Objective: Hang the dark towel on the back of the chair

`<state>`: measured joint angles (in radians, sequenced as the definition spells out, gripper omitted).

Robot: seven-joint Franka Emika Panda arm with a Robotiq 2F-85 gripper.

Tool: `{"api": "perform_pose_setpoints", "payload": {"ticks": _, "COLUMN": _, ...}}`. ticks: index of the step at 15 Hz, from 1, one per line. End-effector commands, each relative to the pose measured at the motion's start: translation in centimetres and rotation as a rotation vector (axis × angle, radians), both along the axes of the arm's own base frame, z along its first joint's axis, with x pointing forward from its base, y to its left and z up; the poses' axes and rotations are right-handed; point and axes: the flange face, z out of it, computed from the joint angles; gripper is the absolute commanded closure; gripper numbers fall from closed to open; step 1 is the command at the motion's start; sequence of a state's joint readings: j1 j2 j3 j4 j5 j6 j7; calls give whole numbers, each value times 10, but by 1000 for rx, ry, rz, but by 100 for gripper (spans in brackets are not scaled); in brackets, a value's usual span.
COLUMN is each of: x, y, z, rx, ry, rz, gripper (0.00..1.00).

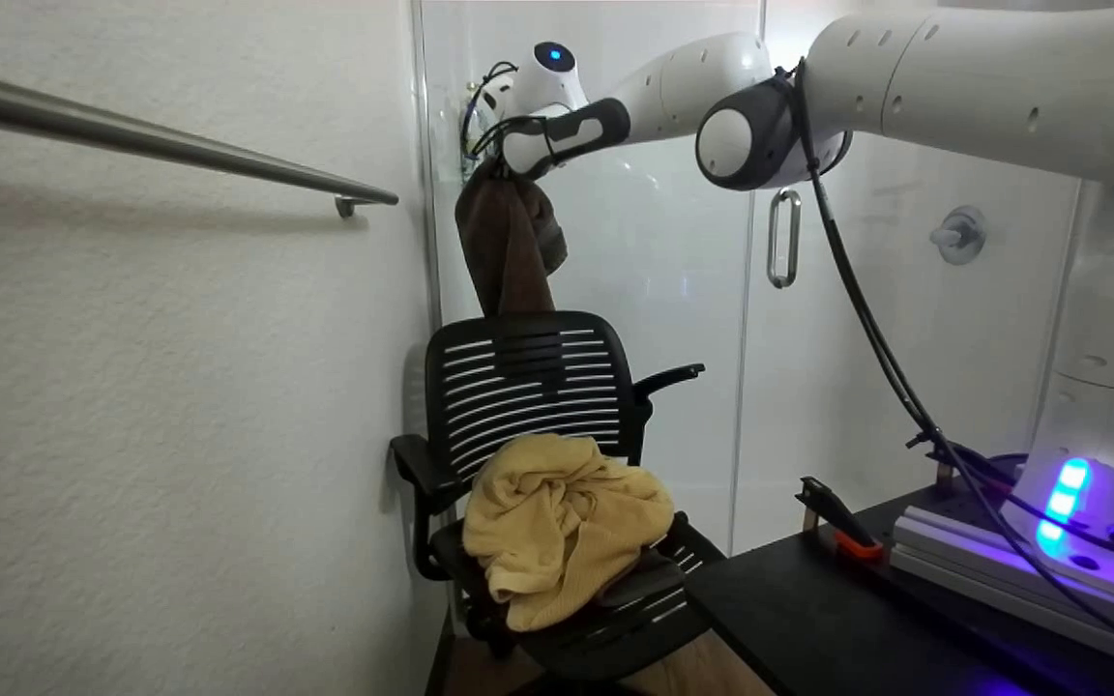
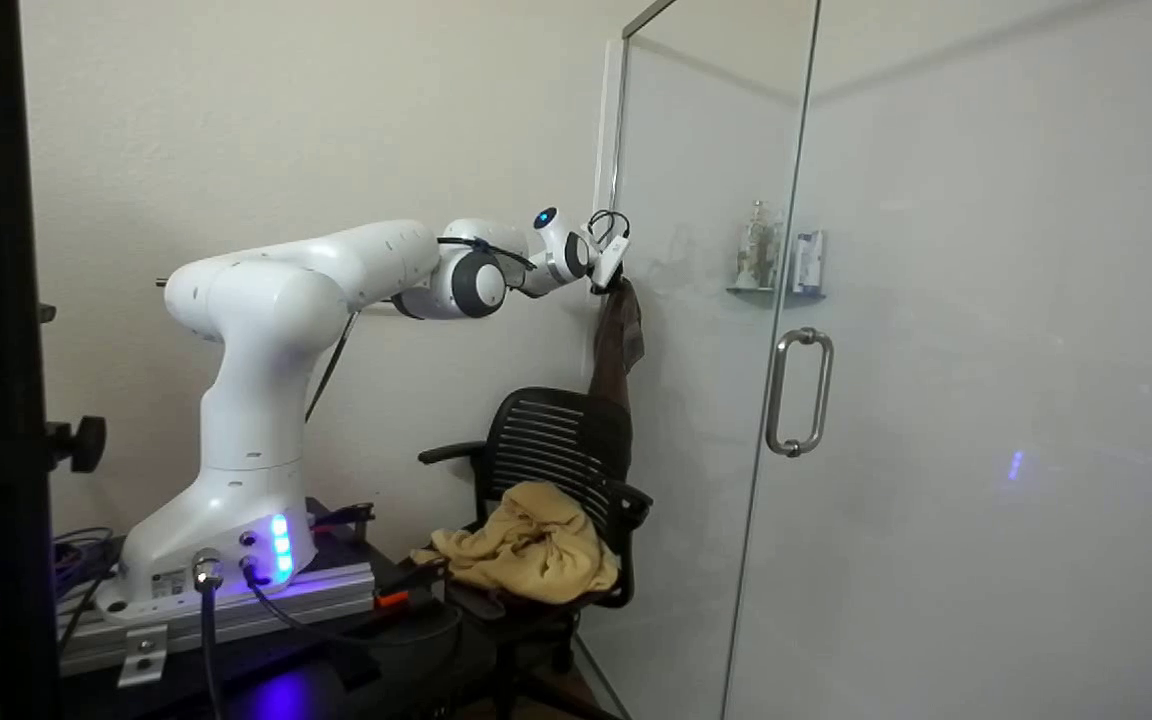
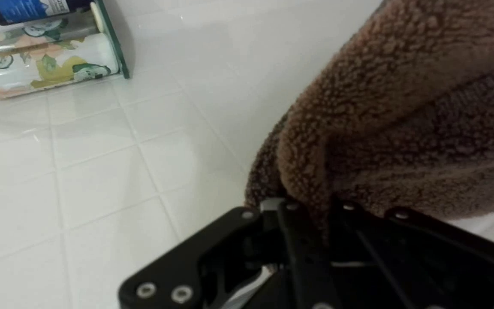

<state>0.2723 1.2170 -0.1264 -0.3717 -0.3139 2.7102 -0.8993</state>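
The dark brown towel hangs down from my gripper above the chair back. It also shows in an exterior view and fills the right of the wrist view. My gripper in the wrist view is shut on a bunched fold of the towel. The black slatted chair stands below, also seen in an exterior view. The towel's lower part passes behind the top of the backrest and is partly hidden there. I cannot tell whether it touches the backrest.
A yellow cloth lies crumpled on the seat, with a dark cloth partly under it. A glass shower wall stands beside the chair. A metal towel bar is on the wall. Bottles sit on a shower shelf.
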Motion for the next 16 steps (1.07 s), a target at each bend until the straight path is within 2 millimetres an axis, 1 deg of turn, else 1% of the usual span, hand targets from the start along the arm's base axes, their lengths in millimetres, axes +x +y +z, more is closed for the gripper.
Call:
{"api": "perform_pose_setpoints", "payload": {"ticks": 1, "x": -6, "y": 25, "z": 0, "rx": 92, "ry": 59, "rz": -28, "gripper": 97}}
{"api": "perform_pose_setpoints", "payload": {"ticks": 5, "x": -18, "y": 47, "z": 13, "rx": 174, "ry": 204, "rz": -156, "gripper": 97}}
{"api": "perform_pose_setpoints", "payload": {"ticks": 7, "x": -28, "y": 55, "z": 26, "rx": 184, "ry": 294, "rz": -226, "gripper": 97}}
{"api": "perform_pose_setpoints", "payload": {"ticks": 11, "x": -61, "y": 72, "z": 58, "rx": 209, "ry": 506, "rz": -329, "gripper": 97}}
{"api": "perform_pose_setpoints", "payload": {"ticks": 12, "x": -70, "y": 74, "z": 67, "rx": 231, "ry": 556, "rz": -350, "gripper": 97}}
{"api": "perform_pose_setpoints", "payload": {"ticks": 13, "x": -78, "y": 76, "z": 74, "rx": 253, "ry": 603, "rz": -374, "gripper": 95}}
{"api": "perform_pose_setpoints", "payload": {"ticks": 14, "x": -84, "y": 77, "z": 79, "rx": 293, "ry": 647, "rz": -382, "gripper": 94}}
{"api": "perform_pose_setpoints", "payload": {"ticks": 15, "x": -87, "y": 75, "z": 83, "rx": 330, "ry": 675, "rz": -391, "gripper": 97}}
{"api": "perform_pose_setpoints", "payload": {"ticks": 16, "x": -88, "y": 74, "z": 86, "rx": 373, "ry": 693, "rz": -394, "gripper": 97}}
